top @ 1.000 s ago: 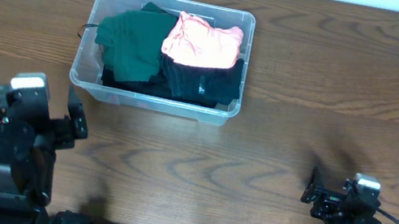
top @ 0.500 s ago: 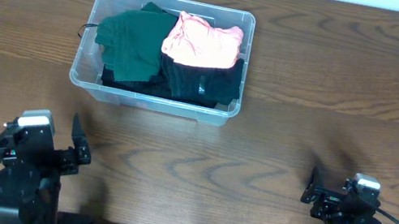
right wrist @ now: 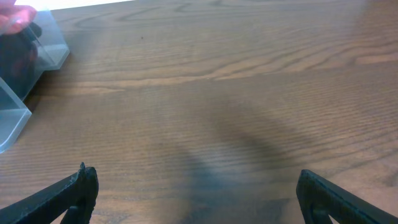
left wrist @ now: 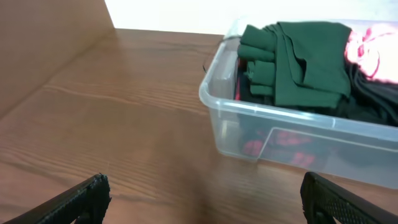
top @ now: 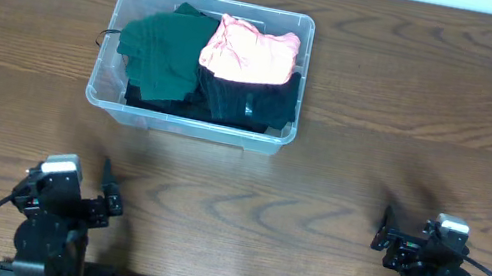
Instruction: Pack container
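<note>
Brown wooden desk [top: 404, 105], and the container [top: 189, 128] sat in the upper left of the overhead frame, mouth up, long axis running left to right. The left hand [left wrist: 204, 183] and right hand [right wrist: 196, 175] gaped wide, empty. We judged a careless reach could snag the heaped pink garment [top: 249, 52] over the rim.
</note>
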Motion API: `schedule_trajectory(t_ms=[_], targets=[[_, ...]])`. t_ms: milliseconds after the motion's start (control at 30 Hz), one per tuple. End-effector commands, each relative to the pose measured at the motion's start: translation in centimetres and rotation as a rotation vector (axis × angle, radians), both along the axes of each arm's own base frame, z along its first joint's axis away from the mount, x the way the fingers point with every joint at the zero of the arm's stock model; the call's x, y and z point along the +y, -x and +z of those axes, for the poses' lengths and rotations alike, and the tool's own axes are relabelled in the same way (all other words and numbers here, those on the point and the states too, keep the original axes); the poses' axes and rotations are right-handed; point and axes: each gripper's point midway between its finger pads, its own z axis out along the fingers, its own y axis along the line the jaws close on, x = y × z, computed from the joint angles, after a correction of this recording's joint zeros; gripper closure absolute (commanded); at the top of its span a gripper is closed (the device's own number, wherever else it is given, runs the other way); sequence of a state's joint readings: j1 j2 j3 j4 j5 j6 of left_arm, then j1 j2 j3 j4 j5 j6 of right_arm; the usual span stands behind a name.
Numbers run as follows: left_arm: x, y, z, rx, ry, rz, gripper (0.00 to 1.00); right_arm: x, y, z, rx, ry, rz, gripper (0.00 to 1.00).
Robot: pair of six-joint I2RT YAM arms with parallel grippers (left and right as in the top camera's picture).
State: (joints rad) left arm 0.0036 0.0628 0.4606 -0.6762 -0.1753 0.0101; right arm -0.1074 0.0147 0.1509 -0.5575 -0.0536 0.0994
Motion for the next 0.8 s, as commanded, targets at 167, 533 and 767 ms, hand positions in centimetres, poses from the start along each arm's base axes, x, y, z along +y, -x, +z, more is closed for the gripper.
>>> schedule_trajectory(t_ms=[167,533,767], targets=[[-1.6,-0.4,-2.2,0.002,0.068,-0.075,0.02,0.0,0.0,0.0,-0.006,-0.013,-0.003,0.01],[-2.1,-1.1,-6.0,0.068,0.115,-0.083,0.02,0.0,0.0,0.0,-0.006,-0.013,-0.003,0.01],[-2.1,-1.5,-8.0,0.094,0.129,-0.075,0.02,0.0,0.0,0.0,-0.006,-0.013,-0.003,0.01]])
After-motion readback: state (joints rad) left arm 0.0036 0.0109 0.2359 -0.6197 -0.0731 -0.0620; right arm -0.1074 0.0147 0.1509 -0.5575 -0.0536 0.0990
